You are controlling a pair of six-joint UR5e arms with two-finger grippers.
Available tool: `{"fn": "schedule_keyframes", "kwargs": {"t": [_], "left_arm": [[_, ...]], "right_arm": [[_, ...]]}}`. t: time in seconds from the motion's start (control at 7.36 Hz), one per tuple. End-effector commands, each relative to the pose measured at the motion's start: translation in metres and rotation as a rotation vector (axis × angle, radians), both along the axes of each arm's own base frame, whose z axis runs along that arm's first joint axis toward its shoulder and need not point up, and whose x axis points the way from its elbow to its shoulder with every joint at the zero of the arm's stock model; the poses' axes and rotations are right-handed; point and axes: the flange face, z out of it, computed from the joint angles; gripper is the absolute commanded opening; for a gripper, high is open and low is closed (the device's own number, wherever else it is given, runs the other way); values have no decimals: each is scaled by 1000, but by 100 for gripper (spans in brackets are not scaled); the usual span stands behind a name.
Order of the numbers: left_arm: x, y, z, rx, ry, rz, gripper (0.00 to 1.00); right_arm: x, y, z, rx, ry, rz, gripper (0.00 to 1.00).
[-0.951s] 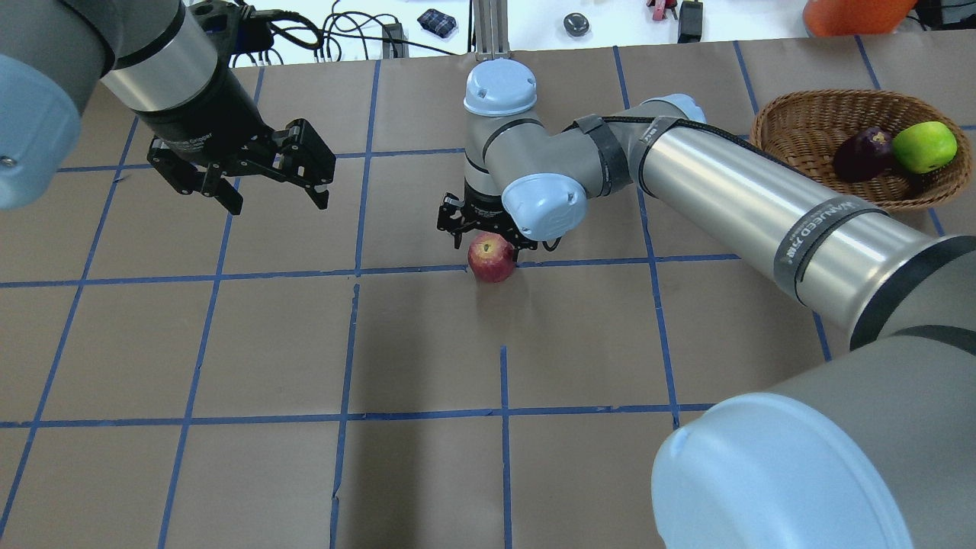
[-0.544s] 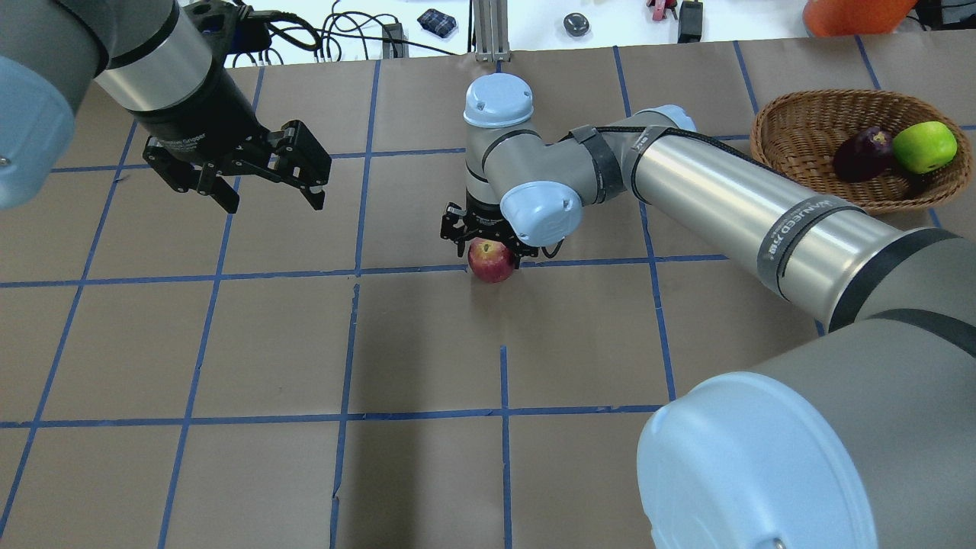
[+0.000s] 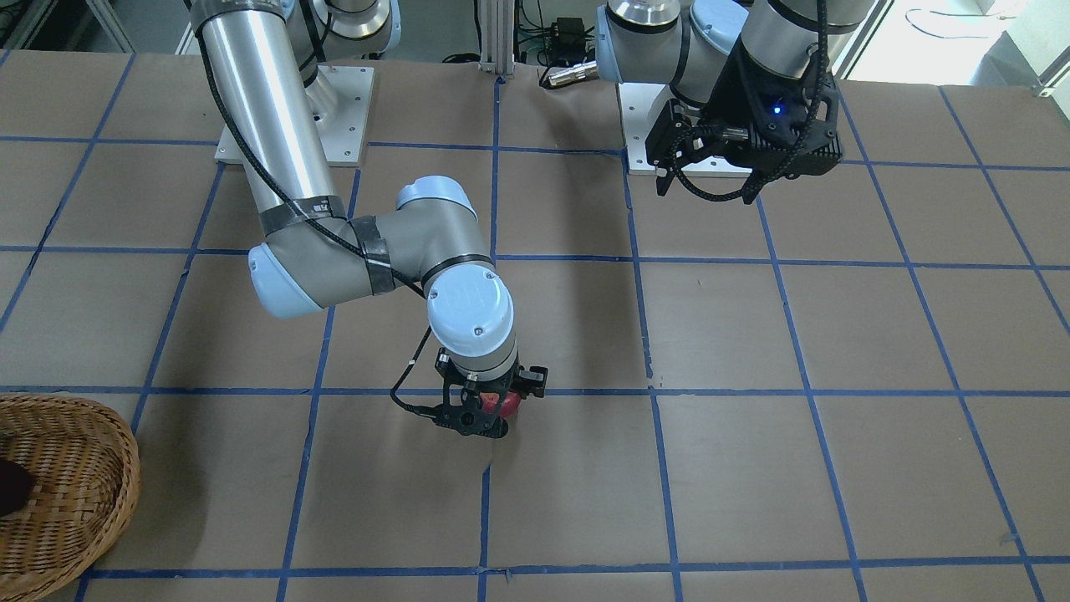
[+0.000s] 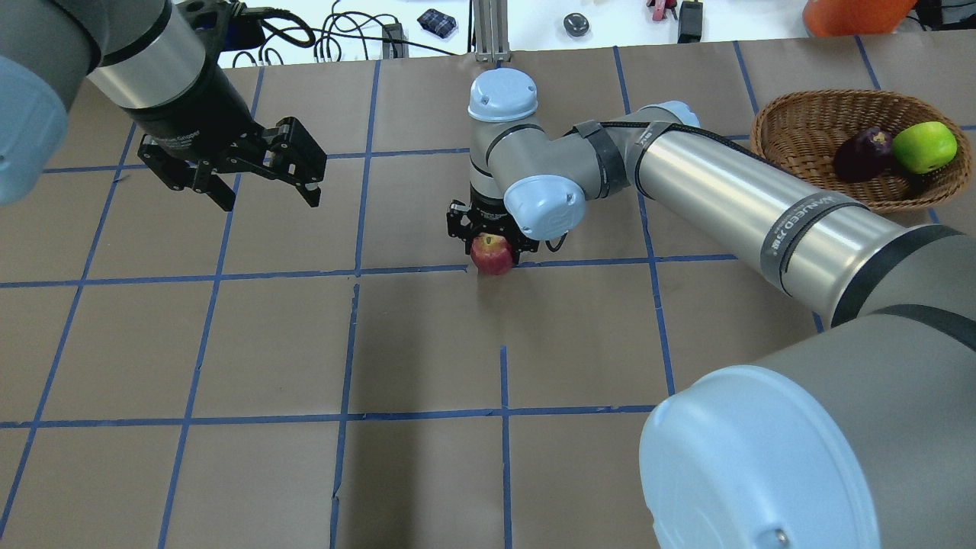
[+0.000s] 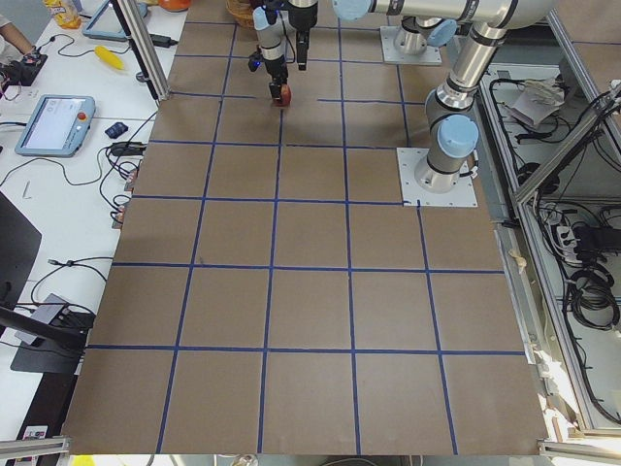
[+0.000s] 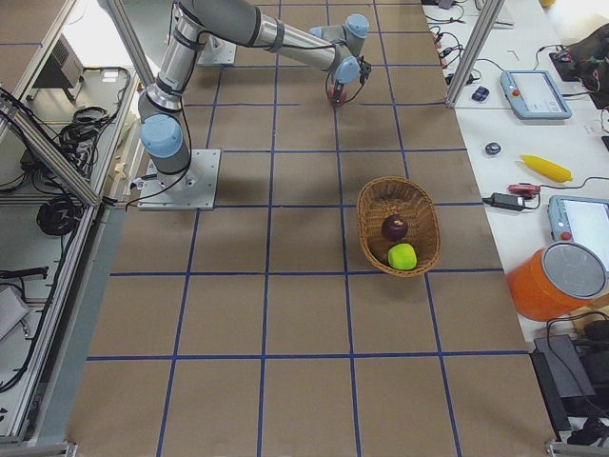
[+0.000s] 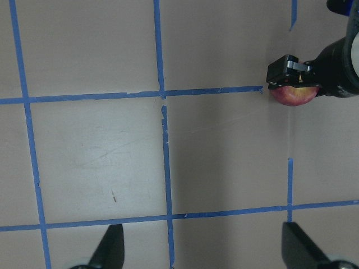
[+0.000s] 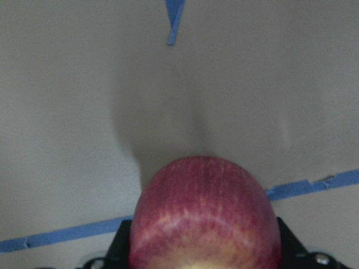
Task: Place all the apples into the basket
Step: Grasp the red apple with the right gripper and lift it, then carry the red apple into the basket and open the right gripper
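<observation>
The red apple is on the brown table near its middle, by a blue tape line. My right gripper is down over it from above, its fingers pressed on both sides of the apple. I cannot tell whether the apple still touches the table. The wicker basket stands at the far right and holds the lime green apple and the dark purple apple. My left gripper hangs open and empty above the table at the far left.
The table is covered in brown paper with a blue tape grid. Cables, small devices and an orange container lie on the white bench beyond its far edge. The right arm's long silver link stretches between the red apple and the basket.
My right gripper has come down over the red apple and its fingers have closed in on it. My left gripper has hardly moved, still open.
</observation>
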Motion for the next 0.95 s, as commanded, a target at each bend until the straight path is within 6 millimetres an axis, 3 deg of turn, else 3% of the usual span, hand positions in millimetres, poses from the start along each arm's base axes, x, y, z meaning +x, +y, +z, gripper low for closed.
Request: {"fn": "schedule_keyframes", "kwargs": {"t": [0.0,0.14,0.27,0.41,0.68,0.82], "left_arm": [[1,0,0,-1,1,2,100],[1,0,0,-1,1,2,100],[1,-1,1,-2,1,2,100],[1,-1,1,-2,0,2,100],[1,0,0,-1,0,2,100],[1,0,1,-2,0,2,100]], "right_arm": [[-57,-28,85,-22,-5,-87,0],[-115,-48,135,-27,-9,-117,0],[-180,-65,164,-19,19,-62,0],[-247,-80,179,-23,99,-28,0],[-337,-95,180,-41,143,63,0],[-379,-104,154,-23,136,102,0]]}}
